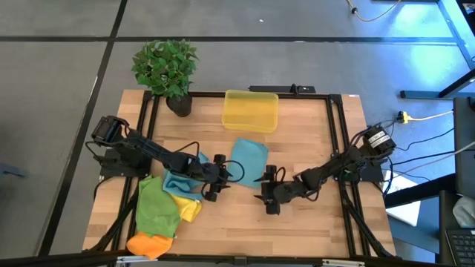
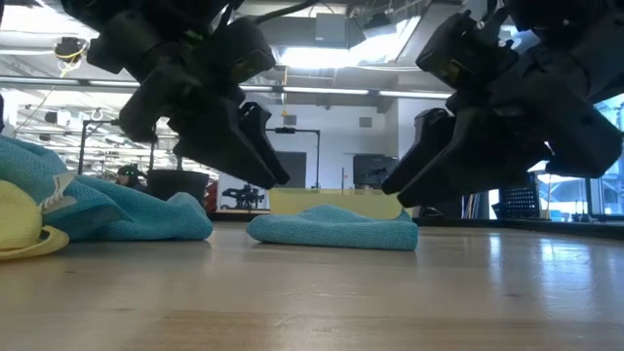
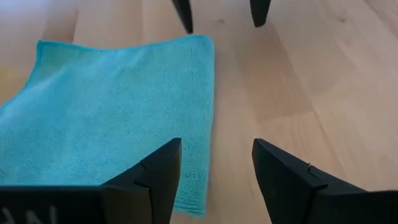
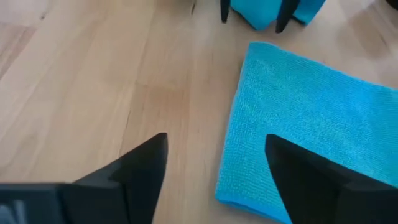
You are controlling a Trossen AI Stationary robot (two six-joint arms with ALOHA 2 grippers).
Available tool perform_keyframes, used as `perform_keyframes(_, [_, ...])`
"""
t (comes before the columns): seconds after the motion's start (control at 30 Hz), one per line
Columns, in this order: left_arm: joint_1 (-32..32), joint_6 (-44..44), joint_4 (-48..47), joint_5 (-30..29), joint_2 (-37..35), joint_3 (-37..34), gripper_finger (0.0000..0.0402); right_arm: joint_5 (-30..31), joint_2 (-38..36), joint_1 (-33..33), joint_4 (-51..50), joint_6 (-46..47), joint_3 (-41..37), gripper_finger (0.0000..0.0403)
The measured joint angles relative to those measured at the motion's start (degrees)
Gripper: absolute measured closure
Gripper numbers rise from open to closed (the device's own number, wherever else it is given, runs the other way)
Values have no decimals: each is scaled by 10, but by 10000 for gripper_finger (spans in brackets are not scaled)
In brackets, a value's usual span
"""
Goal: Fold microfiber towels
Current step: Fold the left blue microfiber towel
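Towel (image 1: 249, 157) nr yellow bin (image 1: 251, 110)

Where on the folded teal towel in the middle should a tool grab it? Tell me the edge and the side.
Grab the folded teal towel at its near edge, coming from the table's front, where both tools wait. That edge lies free on bare wood; the yellow bin crowds the far side.

My overhead camera looks down at a slant; the low one faces level across the table (image 1: 312, 222); both wrist cameras closely share the folded teal towel (image 3: 106, 118).
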Motion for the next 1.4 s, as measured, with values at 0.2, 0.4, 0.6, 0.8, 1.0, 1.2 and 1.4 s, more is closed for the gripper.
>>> perform_keyframes(0.2, [-1, 25, -44, -3, 7, 0, 211, 27, 0, -2, -17, -8, 0, 118])
perform_keyframes(0.4, [-9, 35, -38, -12, 43, -1, 210, 33, 15, -2, -16, -11, 0, 126])
perform_keyframes(0.6, [-10, 38, -14, -53, 66, 0, 210, 39, 66, -5, 7, 3, 0, 128])
perform_keyframes(0.8, [-10, 63, -6, -102, 62, 0, 210, 57, 81, -5, 17, 3, 2, 128])
perform_keyframes(1.0, [-13, 72, -3, -109, 83, 1, 210, 58, 82, -5, 11, 4, 1, 128])
perform_keyframes(1.2, [-18, 71, 7, -123, 109, 3, 211, 59, 83, -5, 6, 2, 1, 131])
perform_keyframes(1.4, [-23, 102, 7, -123, 111, 3, 227, 56, 83, -5, -3, 2, 1, 194])
